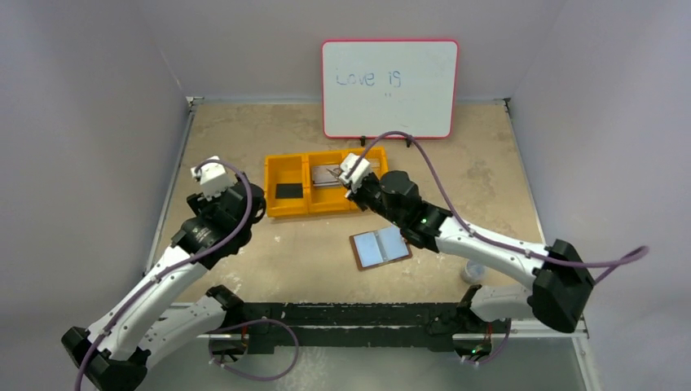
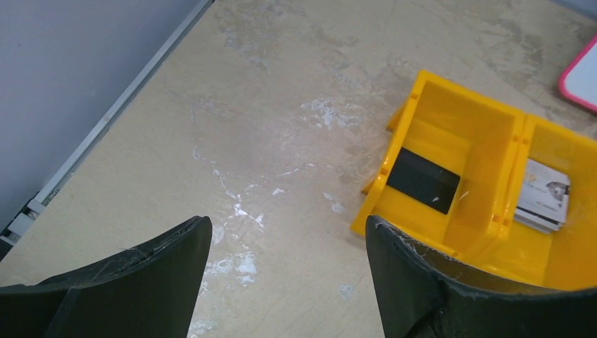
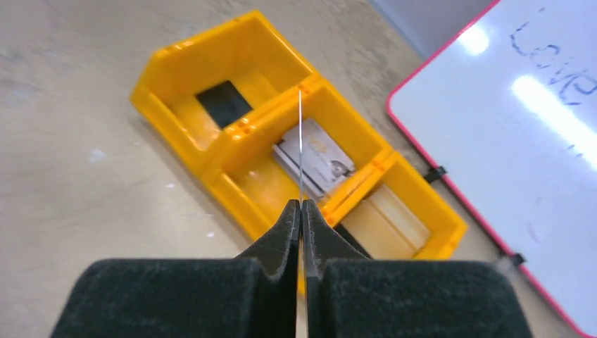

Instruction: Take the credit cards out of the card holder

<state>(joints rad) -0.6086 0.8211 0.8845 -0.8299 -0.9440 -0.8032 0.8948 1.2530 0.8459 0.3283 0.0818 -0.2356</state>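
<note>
The left gripper [image 2: 287, 224] hangs left of the yellow three-compartment plastic bin [image 1: 285, 208] with its fingers spread wide and nothing between them. The bin has a thin black card [image 1: 288, 191] in the left slot and grey-white cards [image 3: 313, 155] in the middle. The right gripper [image 3: 301, 205] pinches a thin card [image 3: 300, 141] edge-on. It points straight out past the fingertips, roughly over the middle slot, so I'd guess it drops there. The small brown leather wallet [image 1: 380, 247] lies open, nearer the right arm.

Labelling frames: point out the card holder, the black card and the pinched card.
card holder [image 1: 380, 247]: top view, centre fold.
black card [image 2: 422, 181]: left wrist view, its face.
pinched card [image 3: 300, 149]: right wrist view, its thin edge.
</note>
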